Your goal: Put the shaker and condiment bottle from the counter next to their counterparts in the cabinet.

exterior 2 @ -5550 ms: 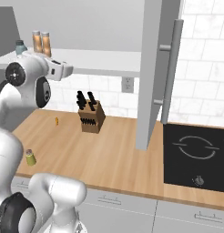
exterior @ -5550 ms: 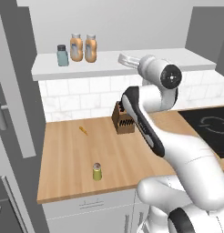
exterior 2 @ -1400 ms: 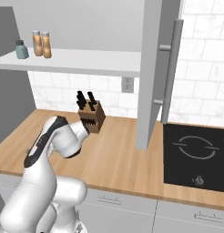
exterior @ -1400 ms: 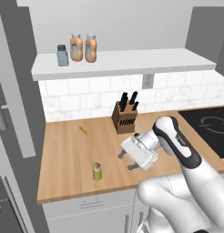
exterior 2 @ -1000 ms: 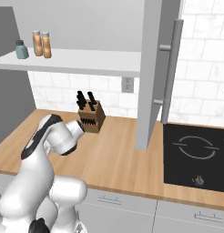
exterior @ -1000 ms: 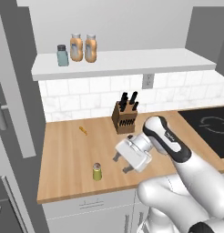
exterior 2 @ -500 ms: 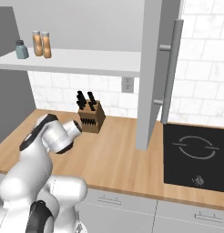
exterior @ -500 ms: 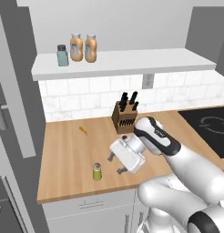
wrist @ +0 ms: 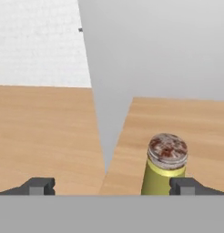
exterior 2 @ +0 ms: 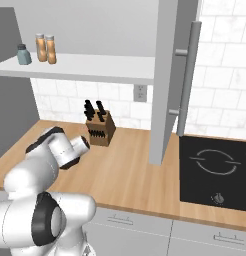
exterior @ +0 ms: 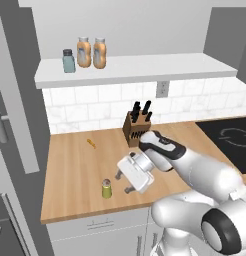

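Note:
The yellow-green shaker (exterior: 107, 189) with its silver cap stands upright near the front of the wooden counter (exterior: 75, 170). My gripper (exterior: 123, 182) is open just to its right, low over the counter, with nothing between its fingers. In the hand view the shaker (wrist: 164, 169) stands close ahead, in line with the right fingertip (wrist: 184, 186), off the middle of the open gripper (wrist: 111, 186). On the cabinet shelf (exterior: 145, 70) two alike orange-tan condiment bottles (exterior: 84, 52) (exterior: 99, 53) stand side by side. A blue-grey shaker (exterior: 69, 61) stands to their left.
A knife block (exterior: 137, 129) stands at the back of the counter, behind my arm. A small orange item (exterior: 91, 143) lies to its left. The black cooktop (exterior: 235, 137) is at the right. A tall grey panel (exterior 2: 167, 75) with a handle hangs over the counter right of the arm.
My hand has moved left and down across the counter toward the yellow-green shaker and stayed open. The shaker and the shelf items have not moved.

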Controlling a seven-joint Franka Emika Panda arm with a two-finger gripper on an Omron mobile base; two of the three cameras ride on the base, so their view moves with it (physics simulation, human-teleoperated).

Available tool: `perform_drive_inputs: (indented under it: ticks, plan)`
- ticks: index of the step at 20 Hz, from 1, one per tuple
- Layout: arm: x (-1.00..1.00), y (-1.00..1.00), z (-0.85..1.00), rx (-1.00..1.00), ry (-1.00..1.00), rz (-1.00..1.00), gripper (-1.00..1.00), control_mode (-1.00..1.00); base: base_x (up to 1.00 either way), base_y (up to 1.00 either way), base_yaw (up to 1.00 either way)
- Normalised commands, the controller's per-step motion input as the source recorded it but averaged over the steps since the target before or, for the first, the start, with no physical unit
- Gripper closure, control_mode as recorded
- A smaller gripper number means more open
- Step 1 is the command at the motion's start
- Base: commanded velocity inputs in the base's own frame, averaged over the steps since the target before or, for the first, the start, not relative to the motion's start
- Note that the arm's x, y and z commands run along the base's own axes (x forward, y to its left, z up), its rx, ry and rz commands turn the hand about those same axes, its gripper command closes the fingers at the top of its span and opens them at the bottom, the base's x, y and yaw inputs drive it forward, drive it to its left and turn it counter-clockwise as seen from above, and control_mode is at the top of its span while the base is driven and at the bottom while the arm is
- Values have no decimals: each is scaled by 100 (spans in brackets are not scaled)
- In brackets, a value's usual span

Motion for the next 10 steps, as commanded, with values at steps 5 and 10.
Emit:
perform_drive_inputs:
  ticks: [5, 10]
  plan:
    - [0, 5, -43, 6, -4, -9, -100, -100, 0, 0, 0]
    - [0, 0, -26, 11, -3, -14, -100, -100, 0, 0, 0]
